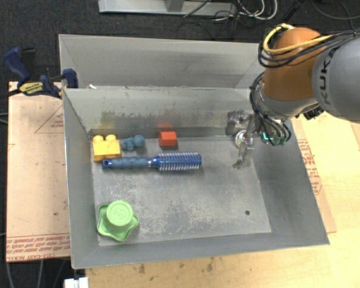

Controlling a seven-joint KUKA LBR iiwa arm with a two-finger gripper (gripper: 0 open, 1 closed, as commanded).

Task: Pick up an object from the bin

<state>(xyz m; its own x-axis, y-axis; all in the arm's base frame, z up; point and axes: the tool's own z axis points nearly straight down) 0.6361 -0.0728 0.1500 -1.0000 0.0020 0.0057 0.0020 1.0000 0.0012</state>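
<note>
My gripper (242,156) hangs at the right side of the bin, its thin metal fingers pointing down over bare floor with nothing between them. The nearest loose thing is a blue hairbrush (153,162) lying flat to its left, bristle head toward the gripper. Behind the brush head sits a small orange-red block (168,138).
A yellow toy brick (105,146) and a small blue knobbly piece (132,142) lie at the back left. A green lobed cap (116,220) rests at the front left corner. The arm with its orange cover stands over the bin's right rim.
</note>
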